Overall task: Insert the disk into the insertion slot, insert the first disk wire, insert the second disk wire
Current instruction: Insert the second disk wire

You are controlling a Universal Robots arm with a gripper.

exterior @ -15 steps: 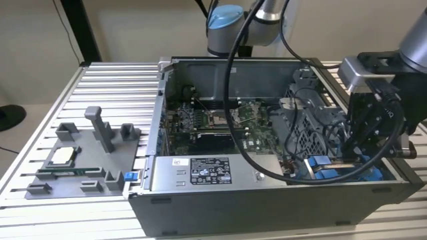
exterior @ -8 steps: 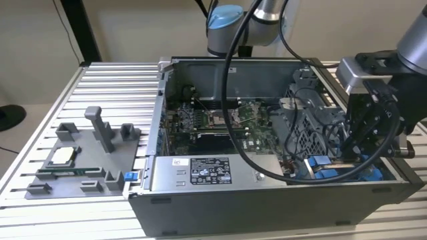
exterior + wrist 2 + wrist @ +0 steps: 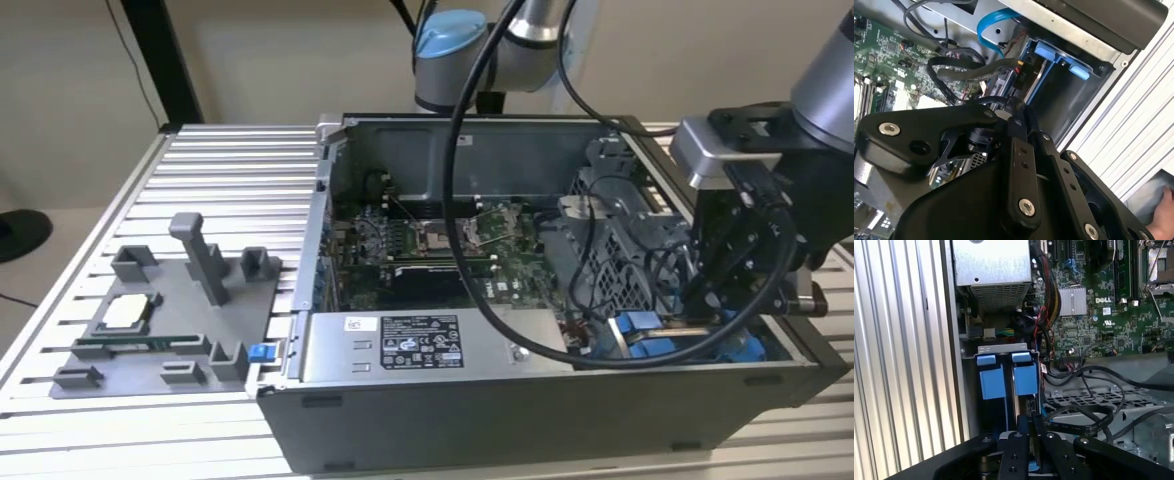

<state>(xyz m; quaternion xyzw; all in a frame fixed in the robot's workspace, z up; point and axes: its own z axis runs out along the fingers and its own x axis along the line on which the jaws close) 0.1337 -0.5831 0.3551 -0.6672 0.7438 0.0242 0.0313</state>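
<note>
The insertion slot (image 3: pixel 1002 347) is a grey bay with blue rails in the open computer case's near corner, on the exterior view's right (image 3: pixel 638 326). The disk (image 3: pixel 1025 380) stands edge-on in it, showing its blue carrier and a thin silver edge (image 3: pixel 1040 76). My gripper (image 3: pixel 1030 424) hangs right over the disk's end, its black fingers (image 3: pixel 1016 150) pressed close together. They pinch the plug end of a black disk wire (image 3: pixel 985 100). In the exterior view my gripper (image 3: pixel 714 312) reaches down into that corner. The plug's seat is hidden behind the fingers.
A light blue flat cable (image 3: pixel 988 31) and loose black cables (image 3: pixel 1089 421) lie beside the bay. The perforated cage (image 3: pixel 627 250), motherboard (image 3: pixel 441 240) and stickered grey box (image 3: pixel 414 345) fill the case. A grey fixture tray (image 3: pixel 160 320) sits on the exterior view's left. A person's hand (image 3: pixel 1164 212) is outside the case.
</note>
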